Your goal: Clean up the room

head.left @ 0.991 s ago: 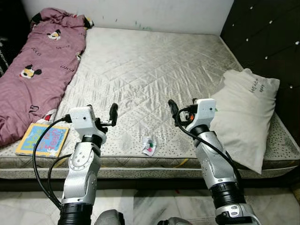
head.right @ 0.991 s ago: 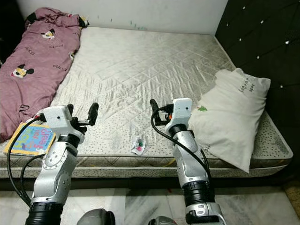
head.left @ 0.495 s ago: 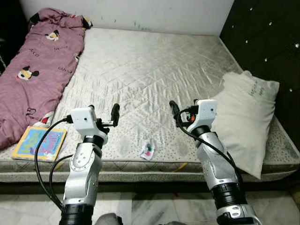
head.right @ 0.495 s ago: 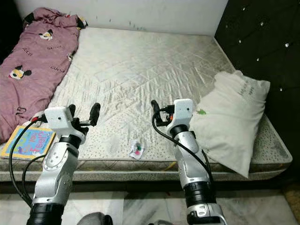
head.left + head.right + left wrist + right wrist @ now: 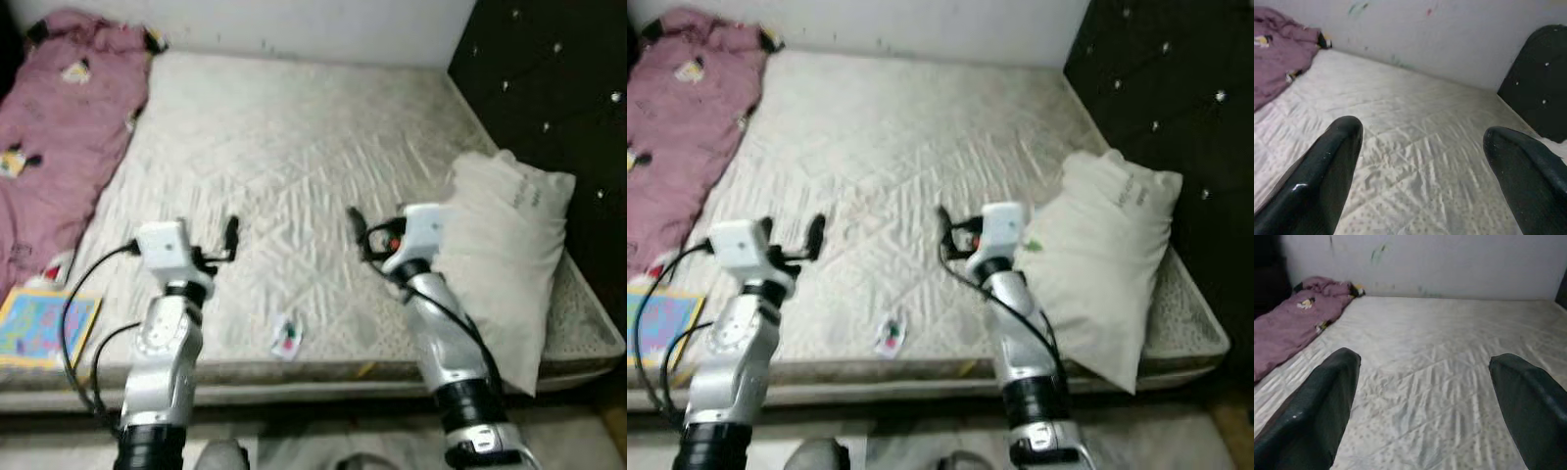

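Mattress (image 5: 294, 157) spans most of the head views, bare and quilted, running up to a white wall (image 5: 1449, 34) and a dark tufted headboard (image 5: 549, 88) on the right. Pink blanket (image 5: 49, 137) lies bunched along its left side. White pillow (image 5: 509, 255) rests at the right edge against the headboard. Book (image 5: 34, 328) sits at the near left corner. Small wrapper (image 5: 285, 336) lies near the front edge, between the arms. Left gripper (image 5: 1420, 181) and right gripper (image 5: 1425, 411) hover above the mattress, each with fingers spread wide and holding nothing.
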Tool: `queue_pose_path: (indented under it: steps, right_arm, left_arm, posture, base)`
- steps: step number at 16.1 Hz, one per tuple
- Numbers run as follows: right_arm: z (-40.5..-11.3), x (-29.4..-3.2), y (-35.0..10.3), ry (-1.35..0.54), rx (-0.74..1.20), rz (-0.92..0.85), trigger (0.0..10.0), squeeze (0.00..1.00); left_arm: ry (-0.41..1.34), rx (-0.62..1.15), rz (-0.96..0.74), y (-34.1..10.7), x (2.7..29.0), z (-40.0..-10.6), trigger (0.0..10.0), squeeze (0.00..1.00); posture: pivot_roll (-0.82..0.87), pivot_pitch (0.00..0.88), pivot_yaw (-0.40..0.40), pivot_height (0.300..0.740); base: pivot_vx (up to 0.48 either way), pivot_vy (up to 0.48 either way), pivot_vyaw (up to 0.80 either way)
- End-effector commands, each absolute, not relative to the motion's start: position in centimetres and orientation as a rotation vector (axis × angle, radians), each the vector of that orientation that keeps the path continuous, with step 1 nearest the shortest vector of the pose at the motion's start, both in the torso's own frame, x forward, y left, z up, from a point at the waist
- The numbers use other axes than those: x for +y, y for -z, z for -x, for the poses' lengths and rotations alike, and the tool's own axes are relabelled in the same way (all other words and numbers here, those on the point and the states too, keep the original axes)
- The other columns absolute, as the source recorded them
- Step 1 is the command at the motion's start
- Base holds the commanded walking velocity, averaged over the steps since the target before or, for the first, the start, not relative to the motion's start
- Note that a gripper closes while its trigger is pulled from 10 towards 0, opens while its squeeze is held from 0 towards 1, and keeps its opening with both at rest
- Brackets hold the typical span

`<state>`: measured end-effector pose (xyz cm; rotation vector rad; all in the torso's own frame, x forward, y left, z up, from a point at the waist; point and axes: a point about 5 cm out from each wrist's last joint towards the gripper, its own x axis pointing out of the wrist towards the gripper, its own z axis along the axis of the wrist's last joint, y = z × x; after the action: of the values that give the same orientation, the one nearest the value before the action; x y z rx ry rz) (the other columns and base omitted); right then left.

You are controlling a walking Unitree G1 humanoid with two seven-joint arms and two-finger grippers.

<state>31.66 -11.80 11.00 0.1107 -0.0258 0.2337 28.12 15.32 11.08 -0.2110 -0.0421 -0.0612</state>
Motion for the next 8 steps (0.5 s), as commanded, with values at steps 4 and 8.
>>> queue_pose_path:
  steps: [4, 8]
  right_arm:
    - [-31.5, -13.5, -10.7, -0.185, -0.017, -0.102, 10.0, 0.00]
    - [-31.4, -13.4, -11.0, -0.200, -0.020, -0.113, 10.0, 0.00]
  left_arm:
    - [0.075, -0.022, 0.214, -10.8, 14.4, -28.1, 10.0, 0.00]
    - [0.014, -0.014, 0.153, -10.8, 15.3, -27.6, 10.0, 0.00]
  posture:
    - [0.05, 0.014, -0.078, 0.740]
    - [0.05, 0.025, -0.080, 0.740]
  base:
    - [0.000, 0.000, 0.00]
    - [0.000, 0.000, 0.00]
